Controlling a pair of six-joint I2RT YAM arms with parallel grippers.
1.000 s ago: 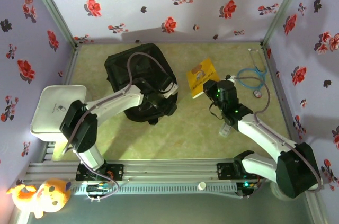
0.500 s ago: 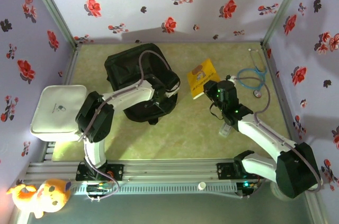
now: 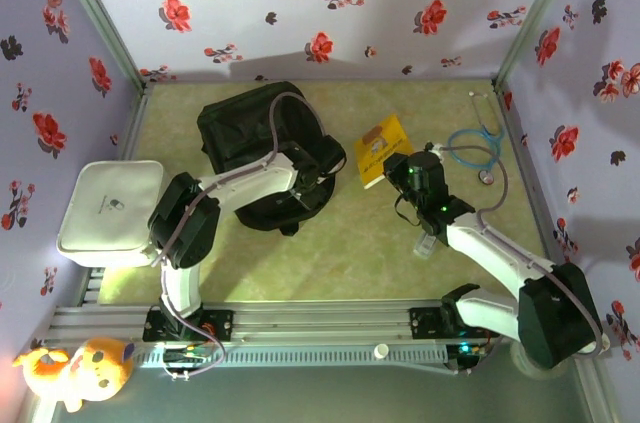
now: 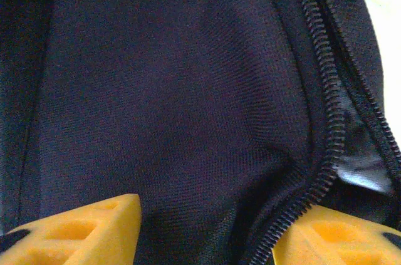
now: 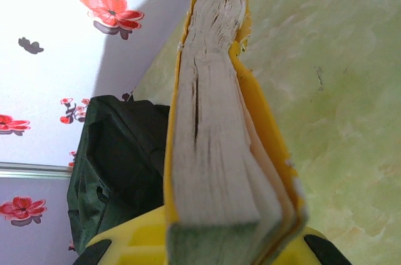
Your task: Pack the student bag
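Quick status from the remote desk. The big black soft-fabric backpack (image 3: 250, 128) is lying flat on the back-left part of the table, right next to my left arm's reach.

The left gripper (image 4: 207, 240) is right down on it. Its yellow pads are spread wide w/ nothing pinched, just cloth and a run of the coil zip (image 4: 329, 127) between them. The right gripper (image 5: 219, 246) is clamped on a thick yellow-covered paperback book (image 5: 213, 127), page edges twd the cam. It's just right of the bag and not touching it afaict.

Handling, imo: the bag is floppy and prob light while empty, so it'll sag, bunch up and skate around if pushed. The mouth won't stay open by itself. I'd grab the fabric lip right beside the zip, not the flat panel, bc the pads would just skid over that weave. The book is stiff enough to slide in edge-first.

The surface is a pale green-yellow marbled tabletop (image 3: 350, 243) that looks smooth, so expect drag-slip. The walls are lilac w/ a red and black flower print on three sides.

Other stuff: a blue stethoscope (image 3: 475, 148) by the right wall, a white square tray (image 3: 110, 208) at the left edge, and an orange plush toy (image 3: 75, 373) out front.
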